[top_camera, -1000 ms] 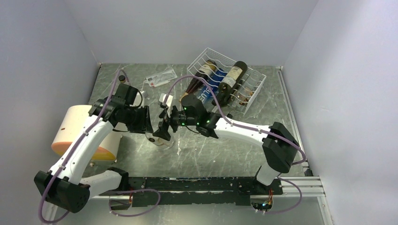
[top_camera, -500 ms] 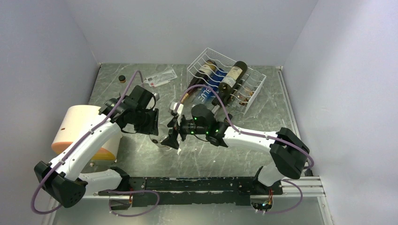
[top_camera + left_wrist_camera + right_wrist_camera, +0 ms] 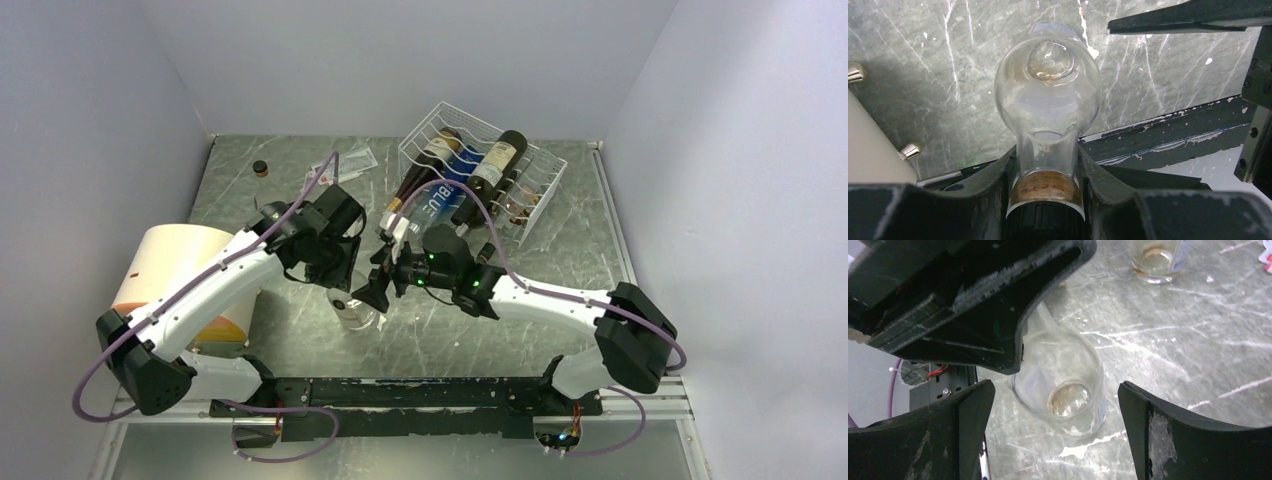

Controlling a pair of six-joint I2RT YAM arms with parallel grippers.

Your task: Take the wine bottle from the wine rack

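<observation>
the left hand [image 3: 1047, 167] is closed tight on the neck of a clear glass bottle [image 3: 1047, 95], which tilts down with its base toward the surface [image 3: 560, 250], near the centre of the top view; whether the base touches is unclear. the right hand [image 3: 1055, 400] comes in from 3 o'clock with its jaws spread wide to either side of the bottle's body, apart from the glass and holding nothing. the wine rack [image 3: 535, 185] stands at about 1 o'clock, with dark wine bottles [image 3: 497, 160] lying in its cradles. a cream cylinder [image 3: 175, 270] lies at 9 o'clock.
</observation>
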